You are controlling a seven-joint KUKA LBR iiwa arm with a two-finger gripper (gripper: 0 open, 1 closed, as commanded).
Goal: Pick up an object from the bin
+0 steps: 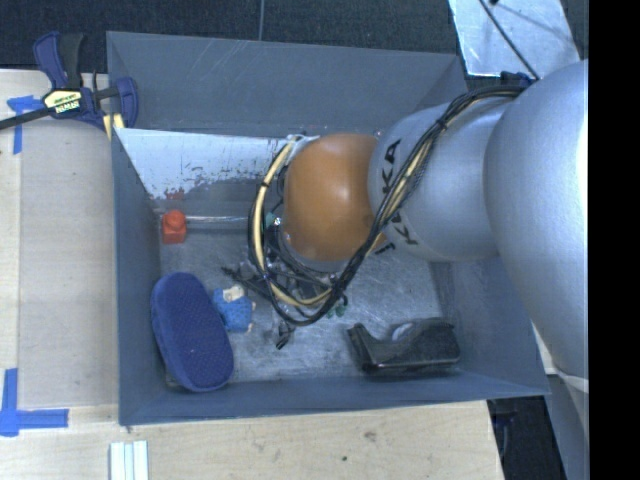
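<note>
Along the near wall of the grey metal bin (300,400), left to right:

1. Dark blue oval pad (192,333), nubbly surface, lying flat in the near left corner, its long axis running from the left wall towards the near wall.
2. Black flat wedge-shaped item (412,351), near right corner, close to the near wall, with a pale patch on its upper face. Well apart from the pad.

Mid floor:

3. Small blue piece (238,314), bright blue and blocky, with a cream bit at its top end. It lies just beside the oval pad's right edge. Of the loose things it is the one nearest the arm's working end, sitting just left of the cable bundle.
4. Cable bundle (300,296), black and yellow loops hanging under the wrist, low over the bare floor between the small blue piece and the black item.
5. Jaws: hidden beneath the cables and wrist. Cannot tell whether they are open or closed, or whether anything is in them.
6. Orange cover (325,198), rounded, on the wrist, above the bundle.

Towards the far wall:

7. Clear tube with an orange cap (175,227), lying on its side at the far left, the cap pointing to the left wall.
8. Silver arm body (470,188), entering over the right wall.
</note>
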